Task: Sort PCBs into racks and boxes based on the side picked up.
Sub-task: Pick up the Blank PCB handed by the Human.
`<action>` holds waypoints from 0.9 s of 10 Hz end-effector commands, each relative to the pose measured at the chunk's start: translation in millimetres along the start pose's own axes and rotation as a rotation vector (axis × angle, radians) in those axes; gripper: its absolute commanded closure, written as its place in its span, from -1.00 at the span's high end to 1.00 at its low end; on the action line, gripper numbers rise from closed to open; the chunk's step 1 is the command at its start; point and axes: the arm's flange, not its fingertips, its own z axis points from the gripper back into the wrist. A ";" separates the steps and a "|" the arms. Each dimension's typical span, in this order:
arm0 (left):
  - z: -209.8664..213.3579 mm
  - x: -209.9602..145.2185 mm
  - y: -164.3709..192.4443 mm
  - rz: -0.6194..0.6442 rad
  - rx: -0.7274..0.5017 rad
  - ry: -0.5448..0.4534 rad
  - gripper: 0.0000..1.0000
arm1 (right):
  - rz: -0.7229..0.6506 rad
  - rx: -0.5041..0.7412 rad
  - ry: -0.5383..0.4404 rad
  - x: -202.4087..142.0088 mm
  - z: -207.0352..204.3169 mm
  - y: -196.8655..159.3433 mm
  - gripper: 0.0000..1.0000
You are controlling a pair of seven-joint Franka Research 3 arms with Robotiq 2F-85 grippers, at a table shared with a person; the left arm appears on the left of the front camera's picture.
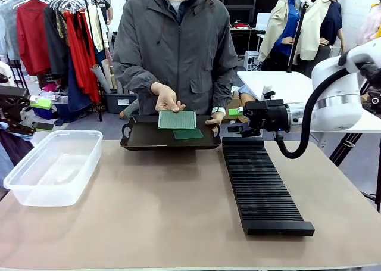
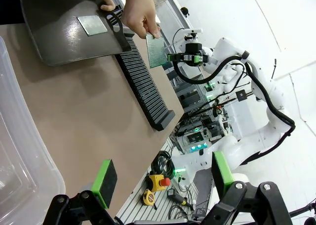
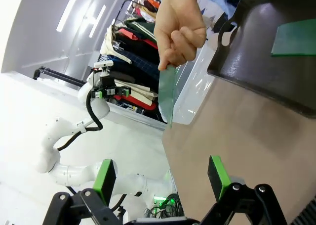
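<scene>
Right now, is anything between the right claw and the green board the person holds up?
Nothing visible. The open right claw faces the green dot-grid circuit board, held edge-on in the person's hand, with open air between. The other hand rests at the black tray's handle.

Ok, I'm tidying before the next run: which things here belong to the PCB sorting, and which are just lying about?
Job in hand: held PCB, PCB on the tray, black tray, slotted rack, clear box.
Lying about: rail of clothes, white table behind, yellow box with red button.
</scene>
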 end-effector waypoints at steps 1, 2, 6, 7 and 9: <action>1.6 -1.0 -2.2 0.003 0.000 0.004 1.00 | 0.020 0.011 -0.051 9.3 -17.9 -10.2 1.00; 1.6 -1.0 -2.2 0.003 0.000 0.004 1.00 | 0.023 0.012 -0.052 11.5 -27.0 -13.3 1.00; 1.6 -1.0 -2.2 0.003 0.000 0.004 1.00 | 0.048 0.056 -0.012 26.8 -59.0 -21.9 1.00; 1.6 -1.0 -2.2 0.003 0.000 0.004 1.00 | 0.048 0.054 0.002 31.8 -65.2 -22.6 1.00; 1.6 -1.0 -2.2 0.003 0.000 0.004 1.00 | 0.063 0.062 0.031 41.8 -78.3 -20.2 1.00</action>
